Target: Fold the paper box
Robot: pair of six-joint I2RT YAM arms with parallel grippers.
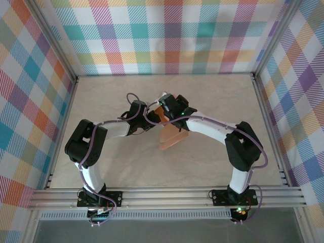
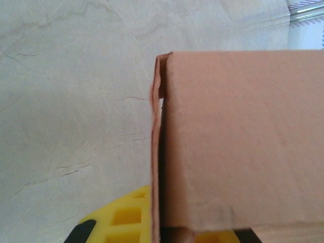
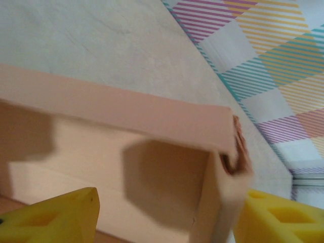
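– Two arms reach in from the near edge and meet mid-table. L side first?
– left gripper (image 2: 167,230) closed tight, thin side wall of the paper box (image 1: 171,135) pinched betw. its yellow pads (image 2: 119,218). Reads as the anchor: steadies the box so the other arm can work.
– R side?
– right gripper (image 3: 169,217) wide open, holds nothing. One yellow finger sits inside the box, the other just outside the corner wall. Corner lies betw. them, nearer the outer finger. Can't tell if it touches.
– Box state?
– Partly made, I'd say. Walls up, but that corner shows doubled card w/ a curled tab (image 3: 237,147), not seated flush. Overhead, a paler flap points toward the near edge.
– Why straddle the corner?
– Prob. to squeeze the tab home, or to re-grip. Guess only.
– Beyond?
– table (image 1: 212,96) runs on to the plaid back wall (image 1: 172,35).
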